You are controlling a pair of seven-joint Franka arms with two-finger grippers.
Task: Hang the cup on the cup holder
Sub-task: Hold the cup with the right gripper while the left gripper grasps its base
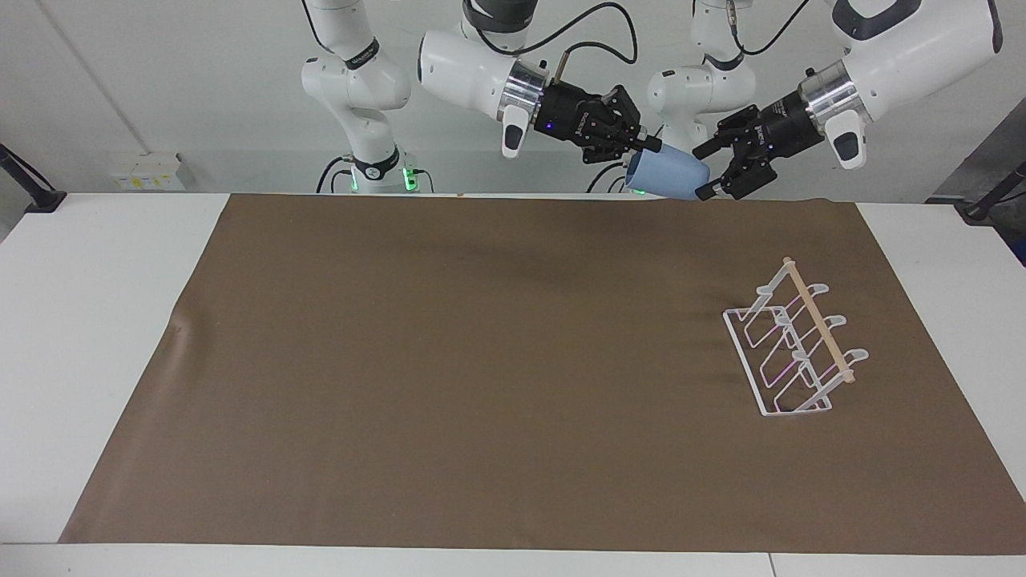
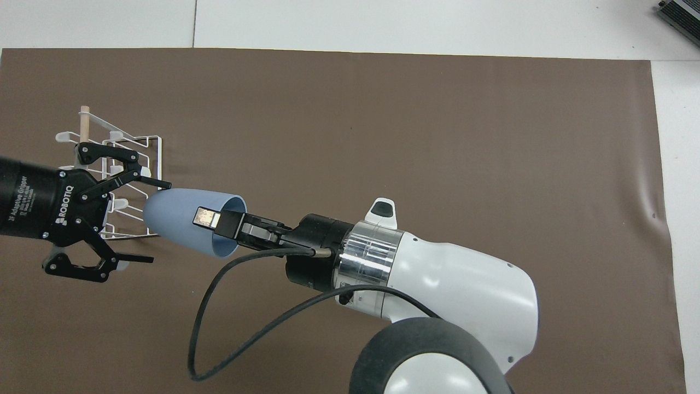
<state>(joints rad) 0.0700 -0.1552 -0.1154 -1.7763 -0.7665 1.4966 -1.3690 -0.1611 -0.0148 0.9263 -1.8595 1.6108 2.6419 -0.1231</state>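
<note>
My right gripper (image 1: 651, 145) (image 2: 210, 218) is shut on the rim of the light-blue cup (image 1: 669, 176) (image 2: 178, 216), one finger inside and one outside. The cup lies on its side in the air, over the mat. My left gripper (image 1: 703, 171) (image 2: 149, 221) is open, its two fingers straddling the cup's closed end; I cannot tell whether they touch it. The white wire cup holder (image 1: 793, 353) (image 2: 153, 143) with its wooden rod stands on the mat toward the left arm's end, with nothing on it.
A brown mat (image 1: 481, 361) covers most of the white table (image 1: 96, 320). The right gripper's black cable (image 2: 219, 306) loops beside its wrist. A dark device (image 2: 681, 13) sits at the table's corner farthest from the robots, at the right arm's end.
</note>
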